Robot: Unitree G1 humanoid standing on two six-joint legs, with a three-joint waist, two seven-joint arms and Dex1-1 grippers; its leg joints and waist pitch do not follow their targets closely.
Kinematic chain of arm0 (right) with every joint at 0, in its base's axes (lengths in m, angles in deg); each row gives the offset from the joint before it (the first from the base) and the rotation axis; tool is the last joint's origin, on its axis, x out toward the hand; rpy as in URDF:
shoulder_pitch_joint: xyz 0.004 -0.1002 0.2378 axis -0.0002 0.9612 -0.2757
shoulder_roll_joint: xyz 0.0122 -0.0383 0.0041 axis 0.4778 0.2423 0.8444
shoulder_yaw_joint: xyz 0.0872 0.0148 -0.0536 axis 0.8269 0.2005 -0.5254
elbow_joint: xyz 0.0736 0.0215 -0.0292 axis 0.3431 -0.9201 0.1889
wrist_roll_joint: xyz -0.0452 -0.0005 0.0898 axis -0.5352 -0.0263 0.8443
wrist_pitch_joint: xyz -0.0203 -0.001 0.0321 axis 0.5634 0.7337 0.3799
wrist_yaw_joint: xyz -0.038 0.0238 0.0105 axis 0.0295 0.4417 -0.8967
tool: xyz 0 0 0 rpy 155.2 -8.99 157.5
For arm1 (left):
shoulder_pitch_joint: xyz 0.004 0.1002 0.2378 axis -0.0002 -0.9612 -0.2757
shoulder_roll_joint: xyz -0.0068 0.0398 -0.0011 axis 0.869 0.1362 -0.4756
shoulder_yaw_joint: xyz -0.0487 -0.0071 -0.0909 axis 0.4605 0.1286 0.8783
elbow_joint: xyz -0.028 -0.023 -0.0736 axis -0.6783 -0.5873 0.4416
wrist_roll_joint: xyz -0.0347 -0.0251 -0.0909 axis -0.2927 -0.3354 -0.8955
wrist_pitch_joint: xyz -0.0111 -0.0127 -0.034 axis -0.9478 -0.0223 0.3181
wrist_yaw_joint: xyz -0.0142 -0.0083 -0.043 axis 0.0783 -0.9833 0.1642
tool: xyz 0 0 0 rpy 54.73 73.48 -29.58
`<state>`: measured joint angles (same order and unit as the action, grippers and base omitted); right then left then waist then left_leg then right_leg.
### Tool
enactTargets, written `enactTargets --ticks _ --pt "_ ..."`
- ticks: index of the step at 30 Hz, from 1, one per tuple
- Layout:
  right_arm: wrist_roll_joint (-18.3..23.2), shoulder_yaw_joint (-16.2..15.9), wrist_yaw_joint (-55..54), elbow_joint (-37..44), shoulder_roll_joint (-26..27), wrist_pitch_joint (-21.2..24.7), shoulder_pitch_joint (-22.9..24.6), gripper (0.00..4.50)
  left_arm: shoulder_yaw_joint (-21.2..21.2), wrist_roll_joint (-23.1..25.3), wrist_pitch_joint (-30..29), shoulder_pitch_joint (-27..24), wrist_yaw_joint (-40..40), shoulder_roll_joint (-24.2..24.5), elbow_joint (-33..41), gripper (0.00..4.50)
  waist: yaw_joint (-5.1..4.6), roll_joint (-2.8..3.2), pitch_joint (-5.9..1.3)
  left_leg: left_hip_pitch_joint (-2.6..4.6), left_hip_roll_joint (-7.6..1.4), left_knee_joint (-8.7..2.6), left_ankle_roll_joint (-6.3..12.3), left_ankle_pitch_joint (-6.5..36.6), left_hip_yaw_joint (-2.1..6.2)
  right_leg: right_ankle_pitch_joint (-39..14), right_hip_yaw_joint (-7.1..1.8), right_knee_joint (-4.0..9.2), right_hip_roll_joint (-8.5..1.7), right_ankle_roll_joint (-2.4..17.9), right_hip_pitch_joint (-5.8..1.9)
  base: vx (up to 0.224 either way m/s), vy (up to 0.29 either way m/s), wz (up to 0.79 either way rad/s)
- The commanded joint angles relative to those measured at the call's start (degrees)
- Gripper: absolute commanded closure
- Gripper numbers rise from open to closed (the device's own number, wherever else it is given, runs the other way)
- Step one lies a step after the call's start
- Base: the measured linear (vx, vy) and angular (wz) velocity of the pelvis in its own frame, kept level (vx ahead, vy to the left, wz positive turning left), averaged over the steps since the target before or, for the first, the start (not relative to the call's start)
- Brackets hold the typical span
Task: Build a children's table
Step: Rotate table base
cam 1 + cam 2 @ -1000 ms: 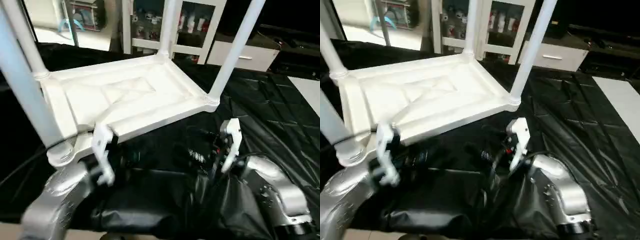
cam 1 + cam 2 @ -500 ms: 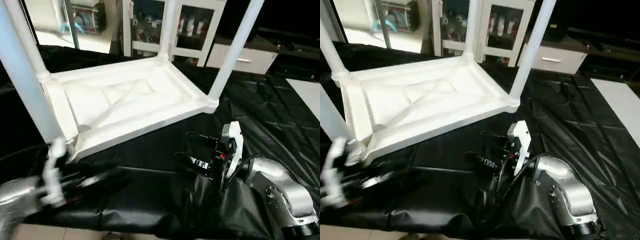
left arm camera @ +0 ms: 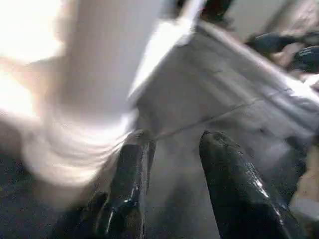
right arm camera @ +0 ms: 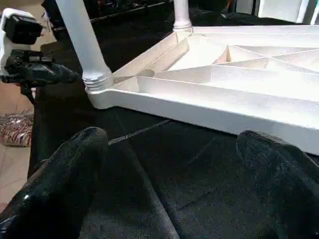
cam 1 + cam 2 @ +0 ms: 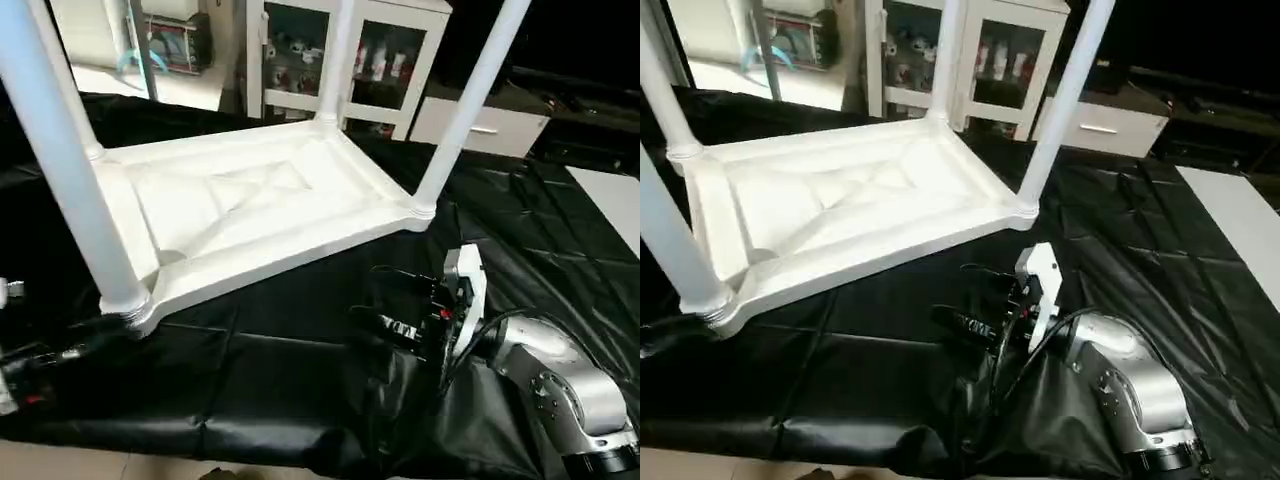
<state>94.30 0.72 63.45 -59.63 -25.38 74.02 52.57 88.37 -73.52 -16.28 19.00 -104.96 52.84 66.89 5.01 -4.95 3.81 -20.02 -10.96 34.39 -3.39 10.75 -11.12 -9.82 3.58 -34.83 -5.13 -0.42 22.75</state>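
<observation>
The children's table lies upside down on a black sheet, its ribbed white top (image 5: 250,200) facing up. All four white legs stand in the corner sockets: near left (image 5: 70,170), far left (image 5: 660,90), back (image 5: 335,60) and right (image 5: 470,100). My left gripper (image 3: 169,164) is low at the left, just short of the near-left corner; its black fingers (image 5: 60,352) stand apart with nothing between them. It also shows as the left gripper (image 4: 45,72) beside that leg's base. My right gripper (image 5: 385,300) hovers open in front of the table's long near edge, empty.
The black sheet (image 5: 560,230) covers the work surface around the table. A white glass-door cabinet (image 5: 380,50) and a low white drawer unit (image 5: 480,120) stand behind. Bare light work surface shows at the right. Cables run along my right forearm (image 5: 550,370).
My left arm has drawn back from the near-left leg and corner socket, down and to the left edge of the picture. The right gripper has barely moved.
</observation>
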Motion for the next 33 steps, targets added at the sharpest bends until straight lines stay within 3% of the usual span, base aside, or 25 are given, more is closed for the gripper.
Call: enactTargets --ticks 1,5,7,9,11,12,14,16,18,19,23,33 --pt "-0.54 0.04 0.52 -0.13 -0.81 -0.15 0.05 0.0 2.24 0.7 1.39 -0.06 -0.76 1.4 -1.62 2.66 -0.12 1.95 -2.52 1.31 -2.46 -6.21 -4.32 32.09 2.39 -30.86 -2.53 5.56 -3.23 5.83 -0.38 0.0 0.0 0.0" --pt "-0.81 -0.36 0.87 -0.3 -0.9 -0.41 0.14 0.0 4.0 1.31 3.98 0.75 0.1 2.65 -5.48 2.66 0.12 2.16 -2.25 1.97 -2.39 -6.11 -4.26 34.12 2.26 -32.05 -2.54 5.99 -3.14 5.99 0.34 0.0 0.0 0.0" --pt "-0.95 -0.48 0.92 -0.42 -0.92 -0.52 0.18 0.0 4.51 1.53 4.72 1.45 0.74 2.77 -6.79 2.66 0.09 2.18 -2.31 1.89 -2.48 -6.25 -4.45 34.54 2.42 -31.76 -2.46 5.9 -3.15 5.95 0.15 0.0 0.0 0.0" --pt "-1.46 -0.73 0.92 -0.89 -0.93 -0.92 0.16 0.0 5.13 4.02 8.48 5.27 6.17 2.3 -11.67 2.66 0.24 2.32 -2.38 2.14 -2.38 -6.15 -4.45 34.94 2.36 -31.35 -2.41 5.96 -2.97 5.71 0.37 0.0 0.0 0.0" --pt "-1.75 -0.81 0.74 -1.01 -0.9 -1.11 0.22 0.0 4.29 7.4 12.05 8.81 12.24 0.91 -14.68 2.66 0.41 2.67 -2.43 1.91 -2.43 -6.35 -4.8 34.94 2.65 -30.6 -2.28 5.87 -3.12 5.57 -0.06 0.0 0.0 0.0" --pt "-1.79 -0.8 0.67 -0.97 -0.87 -1.12 0.28 0.0 3.75 8.38 12.99 9.86 14.06 0.19 -15.1 2.66 0.48 2.33 -2.53 2.21 -2.48 -6.24 -4.86 35.04 2.61 -30.21 -2.29 5.92 -3.2 5.57 0.08 0.0 0.0 0.0" --pt "-1.83 -0.8 0.63 -0.92 -0.85 -1.15 0.35 0.0 3.15 9.31 13.45 10.58 15.8 -0.39 -15.19 2.66 0.43 2.3 -2.56 1.76 -2.56 -6.33 -4.97 34.4 2.78 -30.24 -2.3 5.7 -3.5 5.93 -0.35 0.0 0.0 0.0" --pt "-1.93 -0.81 0.46 -0.62 -0.88 -1.31 0.83 0.0 -0.7 10.85 12.89 11.66 18.28 -4.01 -10.38 2.66 0.4 2.7 -2.67 1.83 -2.75 -6.37 -5.37 34.32 2.79 -29.0 -2.36 5.62 -3.56 6.53 -0.33 0.0 0.0 0.0" --pt "-1.93 -0.8 0.42 -0.56 -0.9 -1.34 0.93 0.0 -1.77 11.25 12.38 11.87 18.87 -4.79 -9.16 2.66 0.45 2.6 -2.73 1.95 -2.8 -6.31 -5.41 34.41 2.61 -27.41 -2.37 5.58 -3.5 7.5 -0.23 0.0 0.0 0.0" --pt "-2.05 -0.73 0.36 -0.39 -0.98 -1.39 1.15 0.0 -4.36 12.13 12.03 12.23 19.48 -6.11 -7.09 2.66 0.42 2.69 -2.77 1.77 -2.73 -6.27 -5.34 33.83 2.58 -26.74 -2.43 5.46 -3.48 7.73 -0.36 0.0 0.0 0.0" --pt "-2.19 -0.41 0.52 -0.11 -1.3 -1.35 1.48 0.0 -8.63 14.24 12.52 12.37 20.15 -7.48 -4.21 2.66 0.54 2.27 -2.88 1.62 -2.65 -6.13 -4.7 31.78 2.38 -25.7 -2.53 5.37 -3.48 7.88 -0.53 0.0 0.0 0.0" --pt "-2.67 -0.68 1.34 0.04 -2.1 -1.41 2.03 0.0 -16.36 12.54 7.98 12.01 19.05 -10.28 9.16 2.66 0.82 2.24 -3.01 1.45 -2.74 -6.1 -4.81 29.59 2.13 -22.44 -2.55 4.87 -3.25 8.96 -0.77 0.0 0.0 0.0"
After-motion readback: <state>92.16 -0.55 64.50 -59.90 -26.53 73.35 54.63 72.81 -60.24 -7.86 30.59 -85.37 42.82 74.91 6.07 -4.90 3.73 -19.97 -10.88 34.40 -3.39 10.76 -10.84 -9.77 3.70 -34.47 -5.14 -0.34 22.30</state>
